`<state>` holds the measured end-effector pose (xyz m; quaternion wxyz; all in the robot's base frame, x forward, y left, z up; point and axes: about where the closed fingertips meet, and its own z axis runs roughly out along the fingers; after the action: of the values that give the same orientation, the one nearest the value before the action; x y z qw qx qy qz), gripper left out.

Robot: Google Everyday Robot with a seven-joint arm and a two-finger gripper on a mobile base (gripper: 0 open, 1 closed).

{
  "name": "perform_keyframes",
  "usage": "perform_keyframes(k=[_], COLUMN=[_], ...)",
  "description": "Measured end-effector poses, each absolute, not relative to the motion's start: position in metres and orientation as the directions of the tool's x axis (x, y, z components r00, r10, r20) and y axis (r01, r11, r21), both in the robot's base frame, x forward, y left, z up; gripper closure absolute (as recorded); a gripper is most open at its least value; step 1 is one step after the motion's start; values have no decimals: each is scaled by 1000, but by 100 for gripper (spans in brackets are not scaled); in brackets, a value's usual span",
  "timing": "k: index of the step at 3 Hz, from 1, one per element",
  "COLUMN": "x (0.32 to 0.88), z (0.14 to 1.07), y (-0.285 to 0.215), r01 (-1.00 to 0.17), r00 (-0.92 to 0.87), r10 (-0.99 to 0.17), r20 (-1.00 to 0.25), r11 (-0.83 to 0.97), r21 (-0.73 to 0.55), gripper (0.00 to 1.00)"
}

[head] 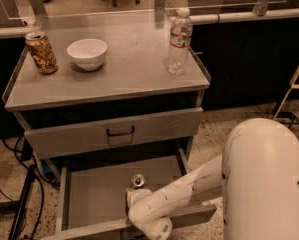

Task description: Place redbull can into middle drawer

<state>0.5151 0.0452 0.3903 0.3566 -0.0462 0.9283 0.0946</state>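
Observation:
The middle drawer [96, 196] is pulled open at the bottom of the cabinet, a wide shallow grey tray. The redbull can [137, 180] stands upright inside it near the middle, and only its silver top and a bit of its body show. My gripper [135, 193] is down in the drawer right at the can, mostly hidden behind my white wrist and forearm [164, 204], which reaches in from the right.
The drawer above [120, 132] with its dark loop handle is nearly closed. On the cabinet top stand a brown-gold can [41, 53], a white bowl [87, 53] and a clear water bottle [178, 41]. Black cables [24, 199] run down the left side. My white body [266, 184] fills the lower right.

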Motion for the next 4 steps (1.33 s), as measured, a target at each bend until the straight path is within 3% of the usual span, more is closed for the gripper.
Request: perform_keyframes(k=[3,4], x=[515,515], z=[390,390], y=[45,45], r01=[-153,-153], r00=[-741,-741], r10=[-18,-18], r20=[-671,-671], r11=[978,978], r21=[143,143], gripper=[12,0])
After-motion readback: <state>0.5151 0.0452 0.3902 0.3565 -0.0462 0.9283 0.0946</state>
